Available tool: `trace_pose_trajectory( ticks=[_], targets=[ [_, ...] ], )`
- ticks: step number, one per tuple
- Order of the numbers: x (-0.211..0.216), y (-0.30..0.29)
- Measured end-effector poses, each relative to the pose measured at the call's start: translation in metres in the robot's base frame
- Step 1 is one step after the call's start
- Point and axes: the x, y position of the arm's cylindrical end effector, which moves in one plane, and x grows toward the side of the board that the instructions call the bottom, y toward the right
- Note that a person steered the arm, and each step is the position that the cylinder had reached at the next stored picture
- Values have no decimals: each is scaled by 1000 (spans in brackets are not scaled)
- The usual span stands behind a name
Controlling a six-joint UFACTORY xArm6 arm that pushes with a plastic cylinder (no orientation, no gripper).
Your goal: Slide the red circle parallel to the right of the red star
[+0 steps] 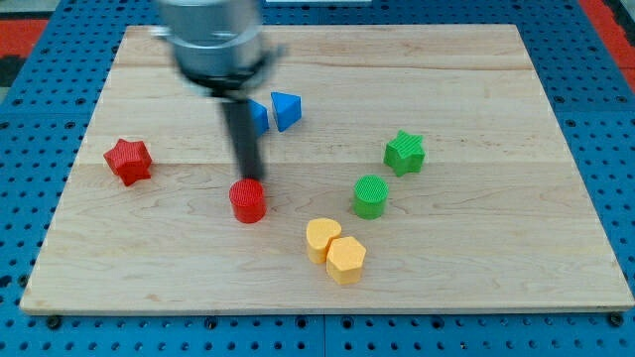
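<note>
The red circle [247, 200] is a short red cylinder on the wooden board, below the board's middle and left of centre. The red star [128, 160] lies near the board's left edge, up and to the left of the circle. My tip [249, 179] stands at the circle's upper edge, touching it or very close to it. The rod rises from there to the blurred arm housing at the view's top.
A blue block [259, 116], partly hidden behind the rod, and a blue triangle [286, 109] lie above the tip. A green star [405, 152] and green circle [370, 195] are to the right. A yellow heart [321, 238] and yellow hexagon [346, 260] lie at lower right.
</note>
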Motion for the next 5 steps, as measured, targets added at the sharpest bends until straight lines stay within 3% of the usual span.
trace_pose_trajectory(
  ticks=[1,2,3,4,5],
  targets=[
    [47,39],
    [64,-39],
    [29,-78],
    [31,-44],
    [19,-105]
  ],
)
